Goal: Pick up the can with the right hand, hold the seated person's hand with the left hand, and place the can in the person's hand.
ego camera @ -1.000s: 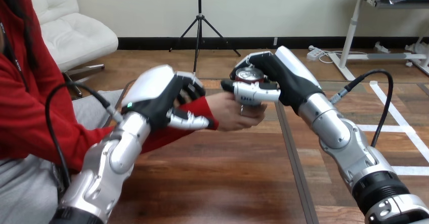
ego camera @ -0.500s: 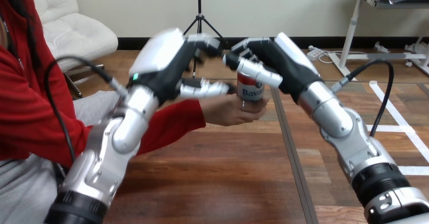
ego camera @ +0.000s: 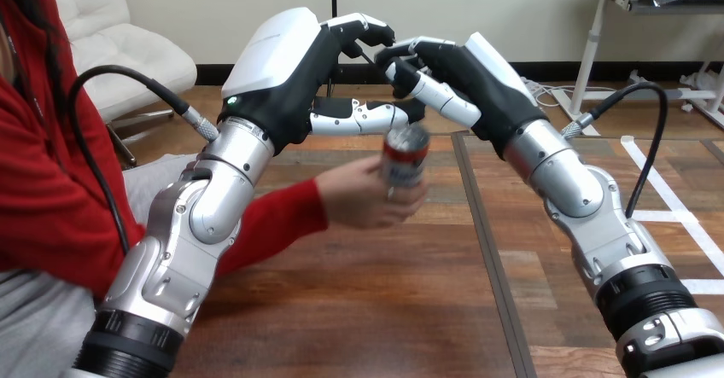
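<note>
**Observer:** Where is the can?

**Me:** The can (ego camera: 405, 158) is at the middle of the frame, in the person's hand (ego camera: 359, 197), whose fingers wrap its lower half. It sits about upright above the table (ego camera: 359, 310).

**Observer:** And your hands?

**Me:** Both are in the upper middle of the frame, just above the can and clear of it. My left hand (ego camera: 294, 79) has loosely bent fingers and an outstretched thumb, and it holds nothing. My right hand (ego camera: 465, 75) is relaxed and empty too. Their fingertips are close together, but I cannot tell whether they touch.

**Observer:** What could go wrong?

**Me:** I'd judge the main risk is my own hands. They are hard white shells and jointed black-and-white fingers, and they hang right over the rim. If either one sinks, it could knock the can loose or catch the person's fingers. The can is a smooth, thin-walled metal cylinder with a silvery top and a printed red-and-white side, so it could slip easily. My left hand is not round the person's hand, so nothing steadies it. If the can fell, it would hit glossy, dark wooden boards and probably roll.
</note>
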Controlling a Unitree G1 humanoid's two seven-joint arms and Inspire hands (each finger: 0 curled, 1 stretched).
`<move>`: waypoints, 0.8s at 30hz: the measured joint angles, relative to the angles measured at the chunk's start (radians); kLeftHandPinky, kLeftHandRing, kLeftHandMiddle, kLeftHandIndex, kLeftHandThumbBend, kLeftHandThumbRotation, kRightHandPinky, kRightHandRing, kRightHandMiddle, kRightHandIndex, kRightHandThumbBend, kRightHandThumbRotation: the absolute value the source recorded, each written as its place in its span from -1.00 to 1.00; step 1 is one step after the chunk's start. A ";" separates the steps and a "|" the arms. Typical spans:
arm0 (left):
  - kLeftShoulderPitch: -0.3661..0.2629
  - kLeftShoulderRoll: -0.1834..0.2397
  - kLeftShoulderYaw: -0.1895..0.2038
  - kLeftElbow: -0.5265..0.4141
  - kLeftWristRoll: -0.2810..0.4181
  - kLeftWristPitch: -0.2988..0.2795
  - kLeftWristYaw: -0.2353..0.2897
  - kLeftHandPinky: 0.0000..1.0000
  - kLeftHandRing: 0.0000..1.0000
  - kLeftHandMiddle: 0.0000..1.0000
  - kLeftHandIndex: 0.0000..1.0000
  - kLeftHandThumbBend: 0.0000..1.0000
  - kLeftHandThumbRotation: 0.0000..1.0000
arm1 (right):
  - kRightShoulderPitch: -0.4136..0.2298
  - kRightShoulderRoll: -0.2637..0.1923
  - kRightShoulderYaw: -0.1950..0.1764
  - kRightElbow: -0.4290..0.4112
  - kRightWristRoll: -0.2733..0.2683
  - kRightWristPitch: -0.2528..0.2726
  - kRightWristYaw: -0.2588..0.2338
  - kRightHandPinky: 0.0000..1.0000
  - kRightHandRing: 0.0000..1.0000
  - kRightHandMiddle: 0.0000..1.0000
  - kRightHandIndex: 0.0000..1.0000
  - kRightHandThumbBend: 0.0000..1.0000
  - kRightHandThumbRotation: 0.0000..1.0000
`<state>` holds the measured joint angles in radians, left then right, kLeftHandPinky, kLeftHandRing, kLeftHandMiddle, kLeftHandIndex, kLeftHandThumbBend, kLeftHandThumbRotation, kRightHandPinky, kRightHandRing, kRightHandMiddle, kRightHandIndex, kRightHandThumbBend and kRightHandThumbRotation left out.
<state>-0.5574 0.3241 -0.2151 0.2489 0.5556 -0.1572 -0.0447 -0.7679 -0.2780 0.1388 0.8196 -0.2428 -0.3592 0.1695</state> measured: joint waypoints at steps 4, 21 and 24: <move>0.001 0.000 0.000 0.000 -0.001 0.000 0.000 0.29 0.55 0.61 0.62 1.00 0.35 | 0.001 -0.001 0.000 0.000 0.007 0.002 0.005 0.41 0.66 0.69 0.69 1.00 1.00; 0.019 0.000 0.001 -0.001 -0.037 0.000 0.000 0.34 0.62 0.68 0.67 0.92 0.72 | 0.011 -0.001 -0.001 0.000 0.039 0.001 0.016 0.51 0.76 0.79 0.81 1.00 1.00; 0.027 0.000 0.002 -0.004 -0.046 -0.001 0.000 0.35 0.63 0.69 0.67 0.89 0.79 | 0.018 -0.001 -0.004 -0.003 0.047 -0.001 0.016 0.51 0.77 0.80 0.82 1.00 1.00</move>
<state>-0.5300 0.3241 -0.2133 0.2448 0.5091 -0.1582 -0.0451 -0.7495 -0.2785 0.1351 0.8170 -0.1959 -0.3605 0.1859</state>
